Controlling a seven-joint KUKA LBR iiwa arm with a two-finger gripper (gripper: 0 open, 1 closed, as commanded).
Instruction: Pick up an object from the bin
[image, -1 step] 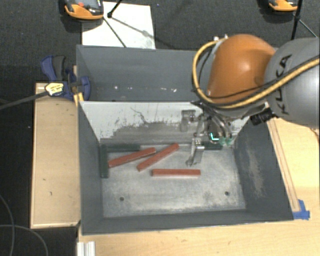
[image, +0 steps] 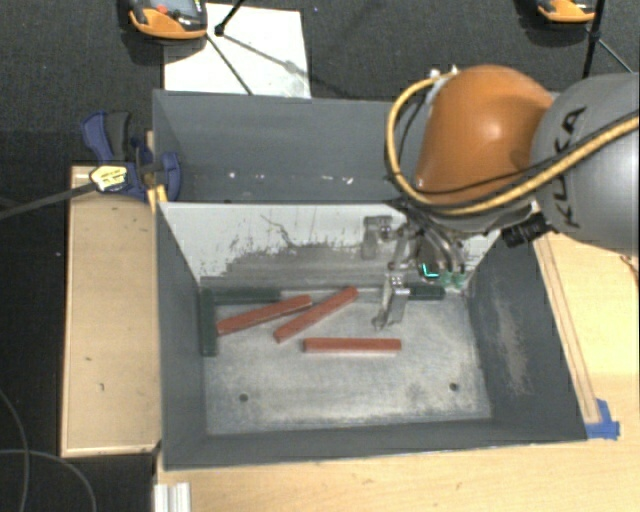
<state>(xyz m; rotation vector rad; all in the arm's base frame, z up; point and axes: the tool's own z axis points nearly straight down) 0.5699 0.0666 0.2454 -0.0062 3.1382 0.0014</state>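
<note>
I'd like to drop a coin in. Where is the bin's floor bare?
Bare: the front strip of floor between the lone brown stick and the near wall, and the right side, past the claw. Crowded: back left, two slanted sticks beside a dark angle piece.

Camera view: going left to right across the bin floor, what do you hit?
Dark L-shaped bar → left brown stick → tilted brown stick → lower flat brown stick → claw.

The arm (image: 600, 150) is cut off by the right edge. Its orange cover (image: 480, 125) hides the bin's (image: 300, 150) back right corner. Whether the left stick (image: 262, 317) and middle stick (image: 318, 312) touch cannot be told.
</note>
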